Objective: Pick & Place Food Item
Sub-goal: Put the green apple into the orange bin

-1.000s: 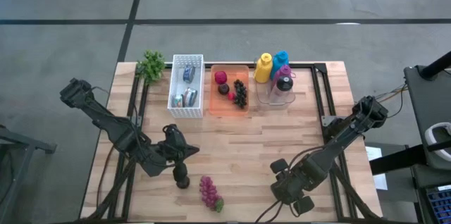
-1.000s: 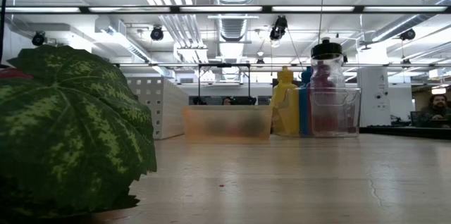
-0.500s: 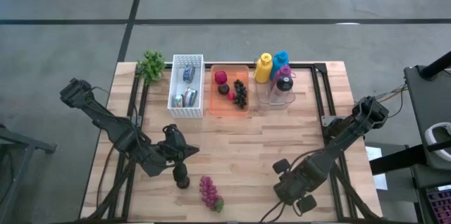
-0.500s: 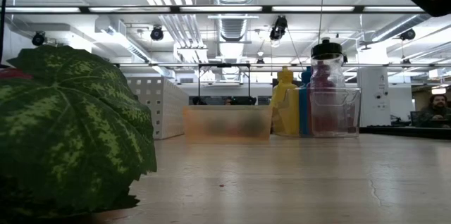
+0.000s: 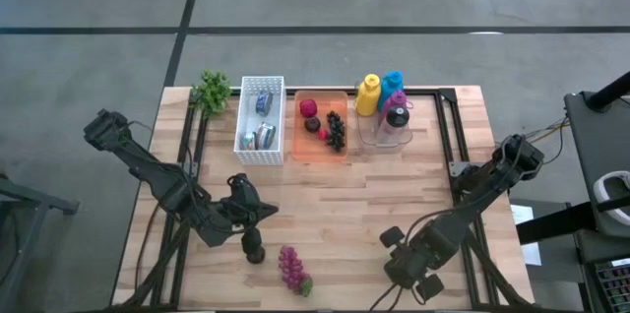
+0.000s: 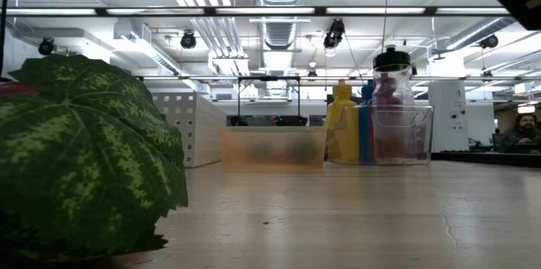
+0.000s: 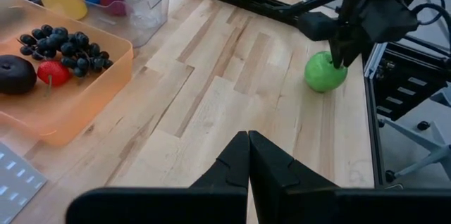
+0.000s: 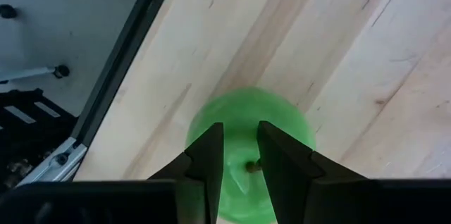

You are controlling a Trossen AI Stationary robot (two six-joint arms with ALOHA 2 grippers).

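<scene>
A green apple (image 7: 325, 71) stands on the wooden table near its front right; in the high view my right arm hides it. My right gripper (image 8: 240, 155) points down over the apple's top, its fingers a narrow gap apart with the stem (image 8: 252, 168) between them. My left gripper (image 7: 248, 143) hangs shut and empty above the table's near left part (image 5: 254, 248). A purple grape bunch (image 5: 292, 268) lies on the table by the front edge, close to the left gripper. My right gripper comes at the apple's top (image 7: 337, 60) from above, pointing steeply down, with one finger (image 8: 206, 155) on each side of the stem. Whether the fingers touch the stem or the apple's skin, I cannot tell. The apple sits on the table.
At the back stand a white basket (image 5: 260, 119), an orange tray (image 5: 321, 152) with dark grapes and red fruit, and a clear bin with coloured bottles (image 5: 384, 106). A green plant (image 5: 211, 90) is at the far left corner. A large green leaf (image 6: 84, 150) fills the low view's left.
My right gripper has sunk a little over the apple and drifted slightly toward the table's near right corner.
</scene>
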